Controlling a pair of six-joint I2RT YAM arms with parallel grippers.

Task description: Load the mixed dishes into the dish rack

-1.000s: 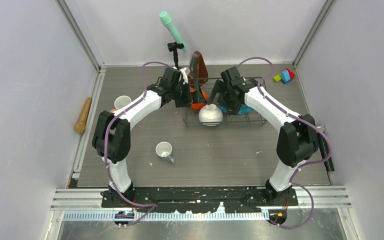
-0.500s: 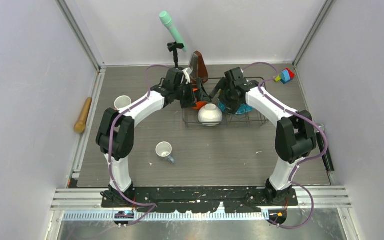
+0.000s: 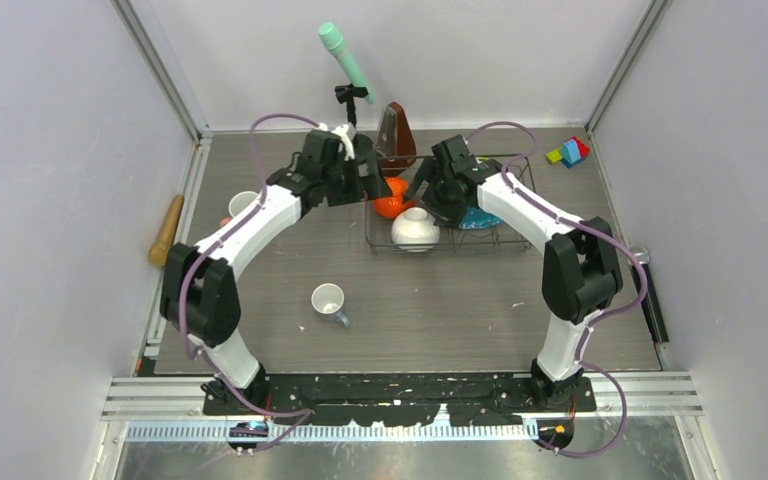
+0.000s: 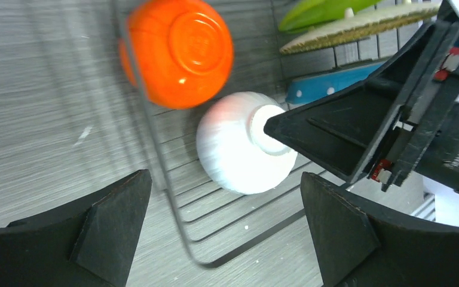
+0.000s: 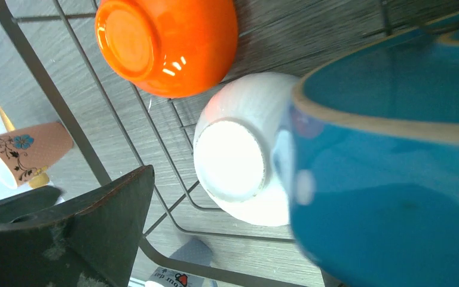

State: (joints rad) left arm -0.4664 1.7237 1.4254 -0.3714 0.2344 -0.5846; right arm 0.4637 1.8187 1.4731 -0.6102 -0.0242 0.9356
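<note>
1. The left fingers (image 4: 113,221) are standing wide apart with nothing between them, hanging over the left end of the dish rack (image 4: 155,155).
2. The right fingers (image 5: 95,221) are looking spread too. One is sitting far out to the side and the other is hiding behind the blue white-dotted plate (image 5: 394,197). One tip is reaching over the foot ring of the white bowl (image 4: 239,149); contact cannot be told.
3. The white bowl is lying upside down in the rack's near-left part, glossy, foot ring up. The orange bowl (image 4: 179,51) is sitting just beyond it, tilted, base showing.
4. The blue plate, the yellow-rimmed plate (image 4: 358,27) and the lime-green plate (image 4: 323,11) are standing on edge toward the rack's middle.
5. The small white cup (image 3: 328,298) is lying well off the rack's near-left corner. The pink mug (image 3: 245,203) is standing well off its left end.
6. The grey wood-grain surface (image 3: 420,310) is carrying the rack between pale walls (image 3: 60,150). The brown metronome (image 3: 397,135) is standing just behind the rack.
7. Against a second ago, the left arm is pulled back, baring the orange bowl. The right fingers are nearer the rack's left end, and the white bowl sits slightly further left.
</note>
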